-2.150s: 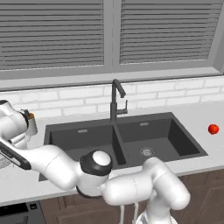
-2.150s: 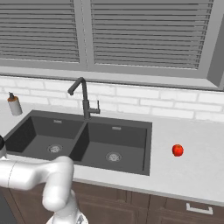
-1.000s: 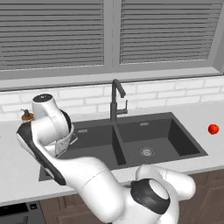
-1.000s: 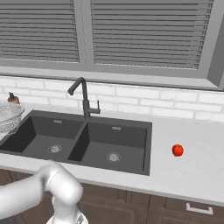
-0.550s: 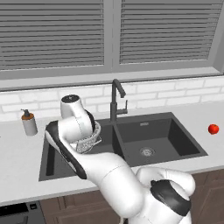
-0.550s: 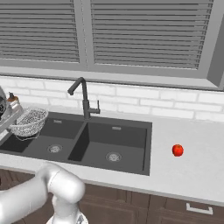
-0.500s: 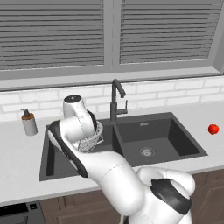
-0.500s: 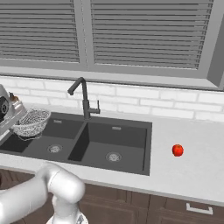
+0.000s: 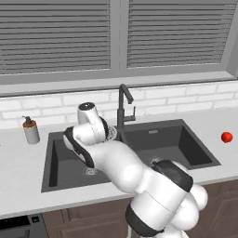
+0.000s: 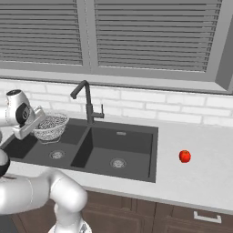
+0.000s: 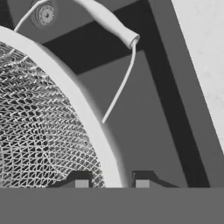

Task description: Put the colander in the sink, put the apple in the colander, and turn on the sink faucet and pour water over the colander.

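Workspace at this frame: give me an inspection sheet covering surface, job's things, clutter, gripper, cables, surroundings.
Surface: pale counter around a dark double sink.
Job's things: colander held in the air over the left basin, not set down; apple on the counter right of the sink; faucet behind the divider, no water running.
Clutter: soap bottle on the counter left of the sink.
Gripper: gripper clamped across the colander's rim, one finger inside the mesh, one outside.
Cables: nothing seen.
Surroundings: white tile backsplash, closed window blinds above, wooden cabinets below.
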